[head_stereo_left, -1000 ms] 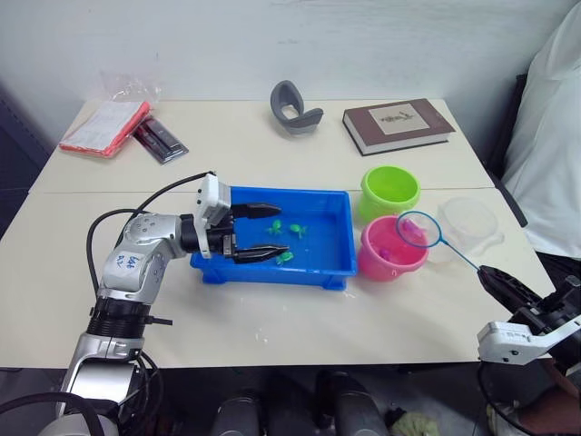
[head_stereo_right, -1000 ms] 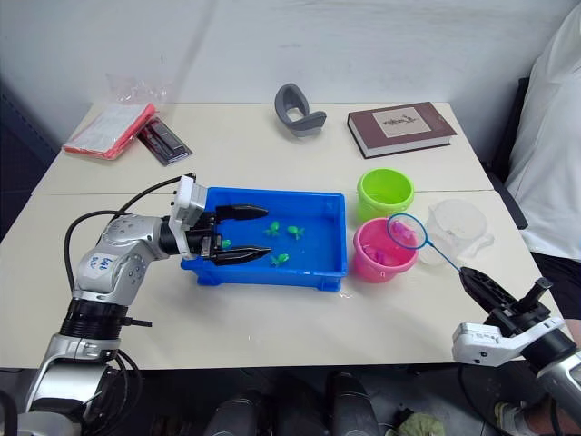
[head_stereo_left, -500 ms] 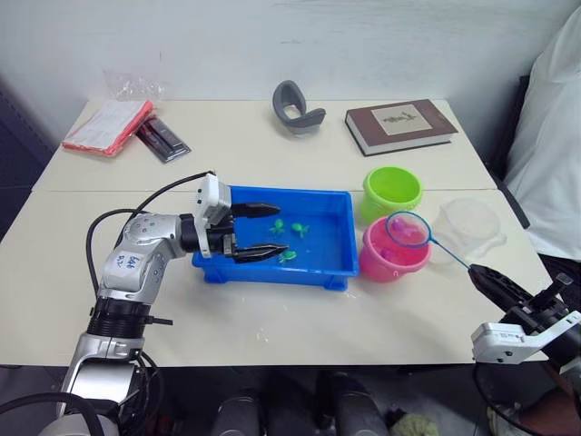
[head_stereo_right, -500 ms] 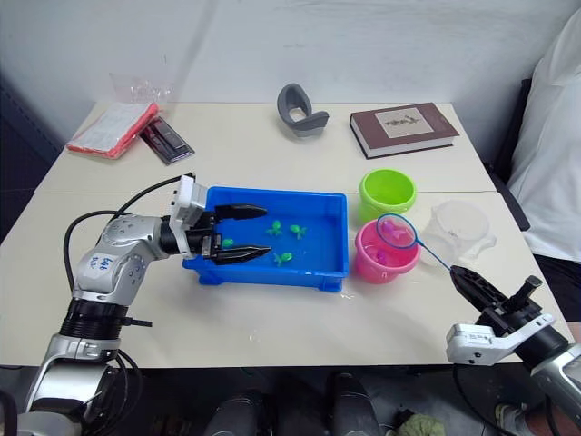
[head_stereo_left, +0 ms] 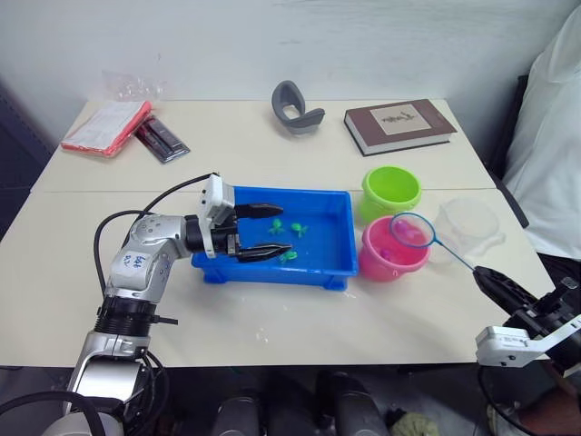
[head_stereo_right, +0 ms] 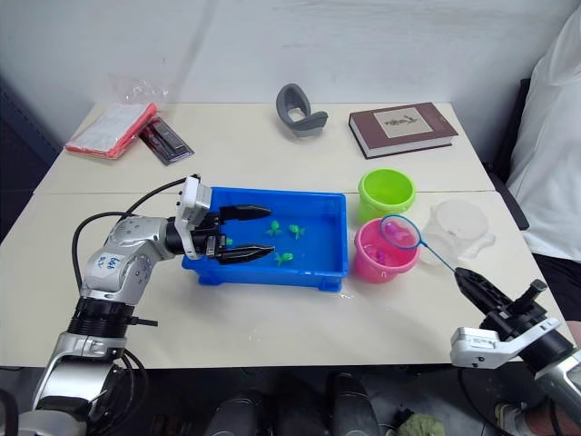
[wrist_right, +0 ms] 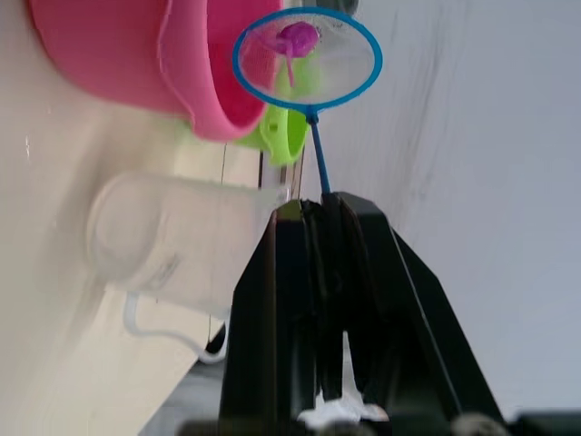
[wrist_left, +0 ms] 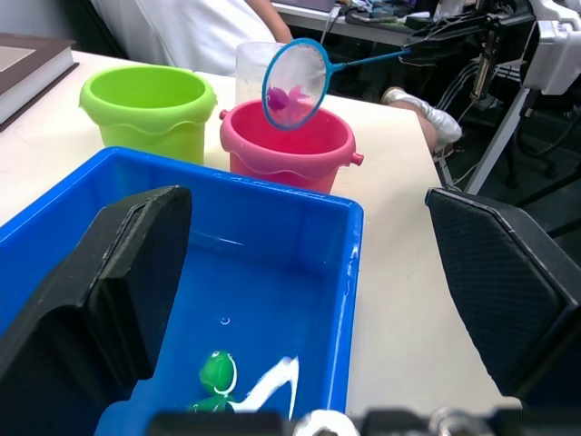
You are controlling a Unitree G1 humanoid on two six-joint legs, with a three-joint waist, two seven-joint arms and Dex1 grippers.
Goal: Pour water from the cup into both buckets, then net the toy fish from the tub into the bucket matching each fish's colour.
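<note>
Cream table (head_stereo_left: 272,154), white wall behind. Blue tub (head_stereo_left: 338,238): green fish (head_stereo_left: 276,225). Net (head_stereo_left: 413,231), pink fish (wrist_left: 283,95), over pink bucket (head_stereo_left: 374,262). Left fingers (head_stereo_left: 259,210) spread; right fingers (head_stereo_left: 495,283) pinching net.

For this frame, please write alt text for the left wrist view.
A blue-hooped net holding a pink fish hangs over the pink bucket, beside the green bucket. In front, the left gripper's open black fingers flank the blue tub, where a green fish lies.

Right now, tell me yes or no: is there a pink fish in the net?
Yes, a small pink fish sits in the net, which the right pincer holds over the pink bucket.
</note>
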